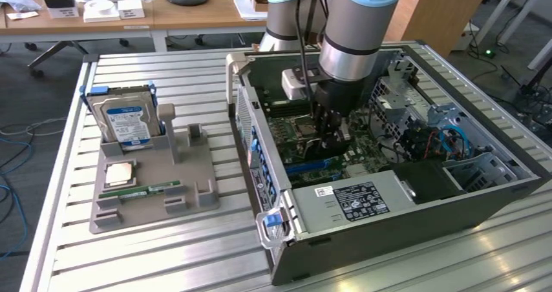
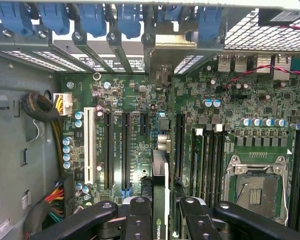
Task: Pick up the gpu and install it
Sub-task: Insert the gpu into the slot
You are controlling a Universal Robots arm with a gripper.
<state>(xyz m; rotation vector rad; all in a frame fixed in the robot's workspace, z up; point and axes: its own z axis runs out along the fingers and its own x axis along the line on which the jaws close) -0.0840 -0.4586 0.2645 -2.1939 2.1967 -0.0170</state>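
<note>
Wrist view: end effector [image 2: 160, 220] closed to a narrow gap, fingers [image 2: 139, 220] clamped on both faces of the gpu [image 2: 160, 175]. Card held edge-on, upright over the motherboard [image 2: 140, 95], in line with its long black expansion slots [image 2: 126, 150]; touching the motherboard or just above, cannot tell. Exterior view: arm [image 1: 358, 27] reaching down over the same motherboard.

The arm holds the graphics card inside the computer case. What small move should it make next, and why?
Probably a slow, short descent. The gripper is shut on the graphics card, which hangs edge-on above the motherboard among the long black slots, not yet seated.
</note>
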